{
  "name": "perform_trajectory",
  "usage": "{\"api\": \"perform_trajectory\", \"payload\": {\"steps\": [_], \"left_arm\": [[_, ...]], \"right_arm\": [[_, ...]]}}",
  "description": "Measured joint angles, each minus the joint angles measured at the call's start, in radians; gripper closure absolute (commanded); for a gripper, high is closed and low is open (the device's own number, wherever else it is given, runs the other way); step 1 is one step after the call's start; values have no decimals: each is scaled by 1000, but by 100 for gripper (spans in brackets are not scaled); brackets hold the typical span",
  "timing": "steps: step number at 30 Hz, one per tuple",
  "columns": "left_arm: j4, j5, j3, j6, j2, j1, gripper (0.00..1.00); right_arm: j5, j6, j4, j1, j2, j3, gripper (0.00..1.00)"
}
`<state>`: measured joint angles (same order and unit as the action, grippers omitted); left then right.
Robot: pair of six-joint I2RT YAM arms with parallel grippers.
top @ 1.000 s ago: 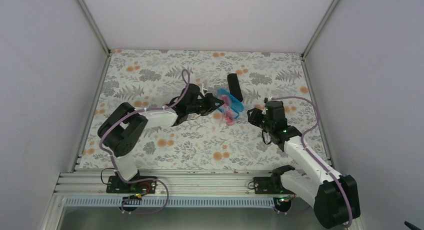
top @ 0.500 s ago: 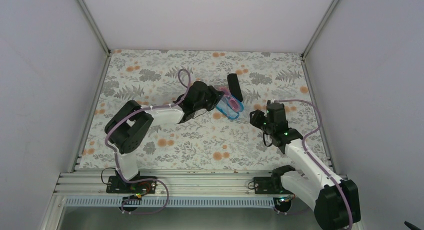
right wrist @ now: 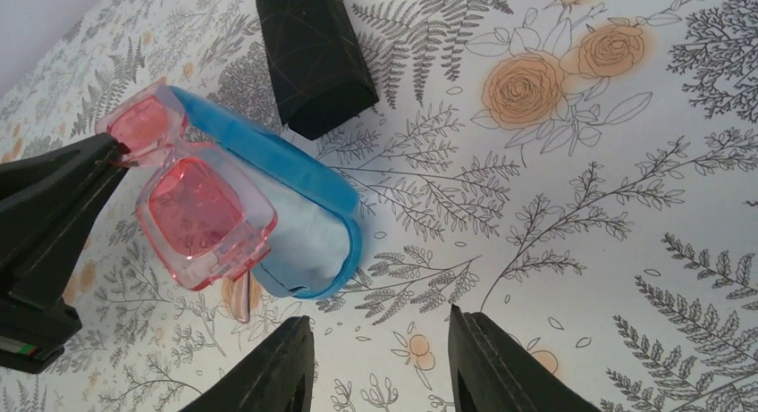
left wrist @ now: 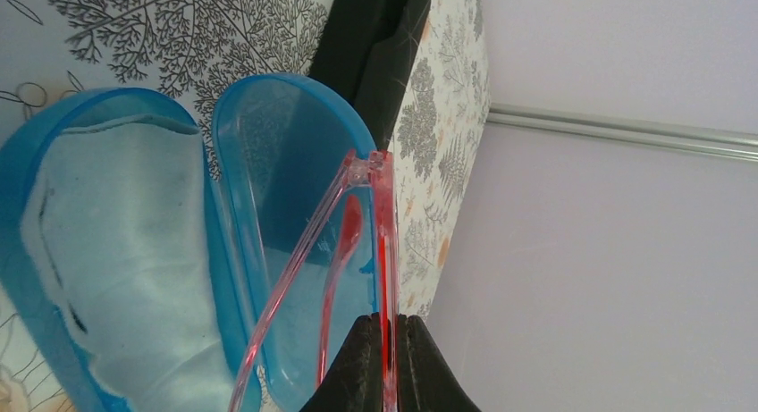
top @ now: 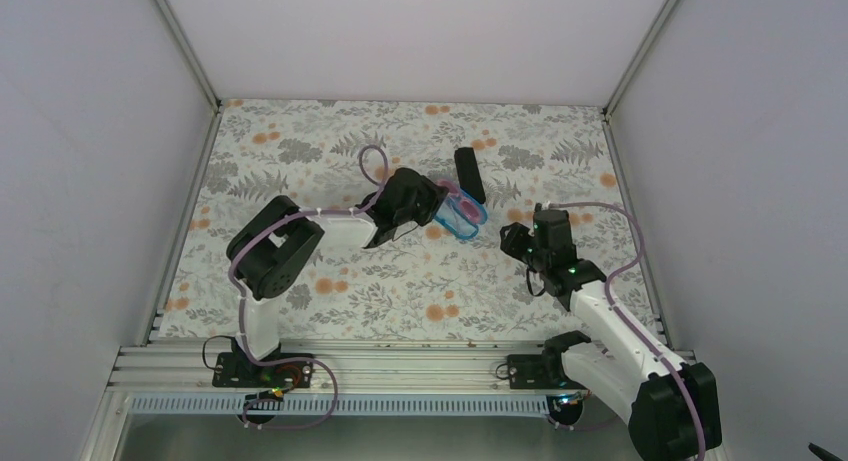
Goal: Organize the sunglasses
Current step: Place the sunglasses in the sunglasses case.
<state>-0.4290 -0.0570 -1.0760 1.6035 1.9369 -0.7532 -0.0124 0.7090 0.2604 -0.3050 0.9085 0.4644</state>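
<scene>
**Pink shades hovering over the case**

Left gripper is pinched tight on the bridge of the slim pink-red translucent sunglasses. It holds them tilted just above the open glossy blue oval case, I'd guess so they drop in clean. A light blue cloth fills one half of the case. A black sleeve lies just behind the case. Right gripper hangs partly open, empty, near the case.
</scene>
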Motion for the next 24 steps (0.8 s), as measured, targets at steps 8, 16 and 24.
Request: {"api": "perform_trajectory", "payload": {"steps": [8, 16, 24], "left_arm": [[-53, 10, -10, 14, 50, -8, 98], [-168, 31, 69, 7, 50, -23, 98], [-241, 50, 148, 9, 46, -36, 98]], "right_arm": [[0, 0, 2, 0, 0, -5, 59], [0, -1, 2, 0, 0, -5, 59], [-2, -2, -2, 0, 2, -6, 55]]}}
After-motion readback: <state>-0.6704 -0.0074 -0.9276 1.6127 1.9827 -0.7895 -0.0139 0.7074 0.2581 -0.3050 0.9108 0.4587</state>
